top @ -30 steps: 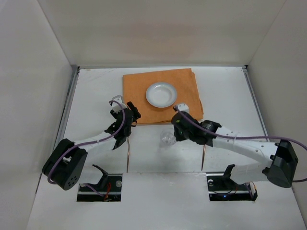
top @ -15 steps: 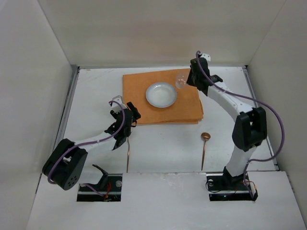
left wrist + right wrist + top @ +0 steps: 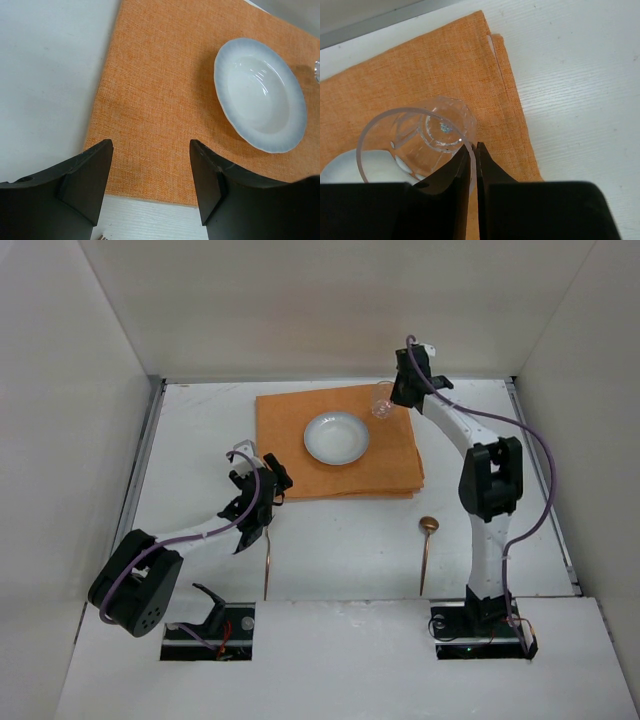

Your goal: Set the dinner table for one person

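Matte white tabletop, flat, bounded left and right by metal rails and closed in by plain white walls. At the far middle, lying flat on it, an orange cloth, rectangular, layered at its right edge, far edge close to the back wall. Nearer, right of centre, a copper-coloured spoon, bowl toward the cloth and just short of its near edge, handle pointing toward the near side. Left of centre, well apart from the spoon, a thin copper-coloured utensil handle, roughly parallel to it, far end hidden from view.
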Motion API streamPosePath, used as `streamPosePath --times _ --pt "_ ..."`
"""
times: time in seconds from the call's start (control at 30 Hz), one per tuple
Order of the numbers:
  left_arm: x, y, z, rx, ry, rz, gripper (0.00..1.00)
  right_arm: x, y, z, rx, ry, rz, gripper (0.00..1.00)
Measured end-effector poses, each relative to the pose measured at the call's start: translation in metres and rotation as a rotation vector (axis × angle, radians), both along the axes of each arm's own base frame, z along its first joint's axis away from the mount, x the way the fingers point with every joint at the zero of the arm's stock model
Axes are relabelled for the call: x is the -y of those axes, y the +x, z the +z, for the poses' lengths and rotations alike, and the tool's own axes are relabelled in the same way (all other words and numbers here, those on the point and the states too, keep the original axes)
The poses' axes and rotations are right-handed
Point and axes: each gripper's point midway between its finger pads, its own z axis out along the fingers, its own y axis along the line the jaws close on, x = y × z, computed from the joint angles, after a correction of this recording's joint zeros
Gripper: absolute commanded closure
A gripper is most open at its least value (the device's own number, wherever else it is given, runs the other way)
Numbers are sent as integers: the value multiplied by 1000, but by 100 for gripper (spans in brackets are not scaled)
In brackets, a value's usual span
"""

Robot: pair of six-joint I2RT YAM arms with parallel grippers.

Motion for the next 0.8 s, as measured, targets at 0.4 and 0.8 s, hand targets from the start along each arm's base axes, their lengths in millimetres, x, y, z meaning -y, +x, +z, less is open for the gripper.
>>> streamPosePath --times 0.4,0.8 --pt "1 0 -1 1 -3 -5 40 0 14 -41 -92 12 4 59" --pt "1 0 -1 1 -3 -6 40 3 17 -25 -65 23 -3 45"
